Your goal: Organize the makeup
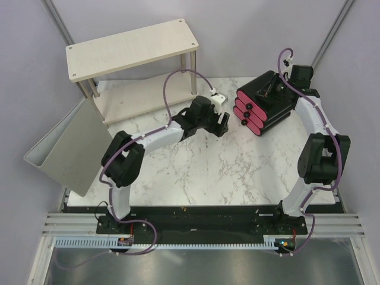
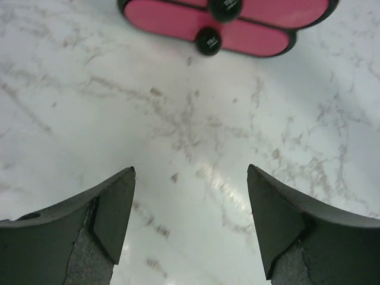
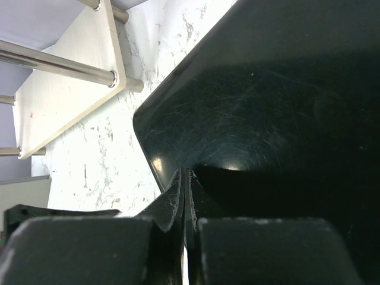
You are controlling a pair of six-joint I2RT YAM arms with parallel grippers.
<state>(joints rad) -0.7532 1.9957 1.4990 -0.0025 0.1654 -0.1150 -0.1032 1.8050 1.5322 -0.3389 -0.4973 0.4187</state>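
No makeup shows in any view: no tubes, case, bottles or jar. My left gripper hangs open and empty over the bare marble, its fingertips wide apart. It points at the pink drawer fronts of the black box, a short way off. The drawers look closed, with round black knobs. My right gripper is shut, its tips together on or just above the box's glossy black top. Nothing shows between its fingers.
A pale wooden shelf on metal legs stands at the back left and also shows in the right wrist view. A grey bin leans off the table's left edge. The marble tabletop spreads between the arms.
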